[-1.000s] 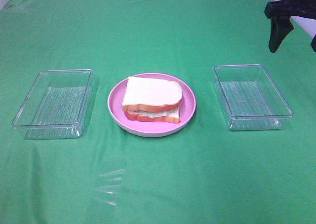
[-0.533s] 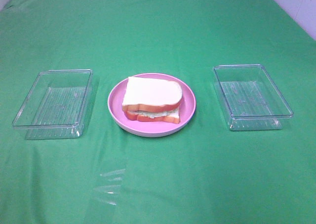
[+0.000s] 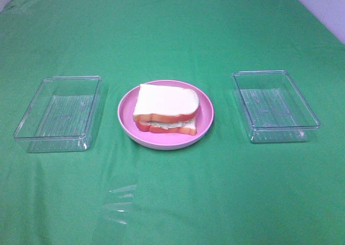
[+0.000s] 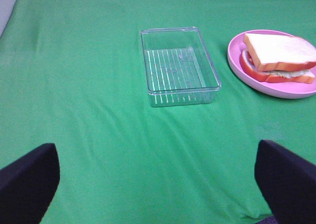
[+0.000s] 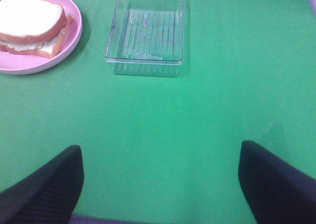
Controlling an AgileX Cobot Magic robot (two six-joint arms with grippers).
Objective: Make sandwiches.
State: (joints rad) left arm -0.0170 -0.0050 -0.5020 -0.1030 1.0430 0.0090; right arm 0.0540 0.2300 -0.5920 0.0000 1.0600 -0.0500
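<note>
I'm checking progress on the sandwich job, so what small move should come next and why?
Probably none beyond holding both arms back: the sandwich sits stacked on the pink plate, both clear trays are empty, and the left gripper and right gripper are open, off the work area.

Green cloth-covered table, pale wall behind.

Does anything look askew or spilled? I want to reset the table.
Only slightly: the sandwich's top slice sits skewed over the bottom one, with lettuce showing at the front. It lies fully on the plate. Both trays hold nothing; nothing spilled.
</note>
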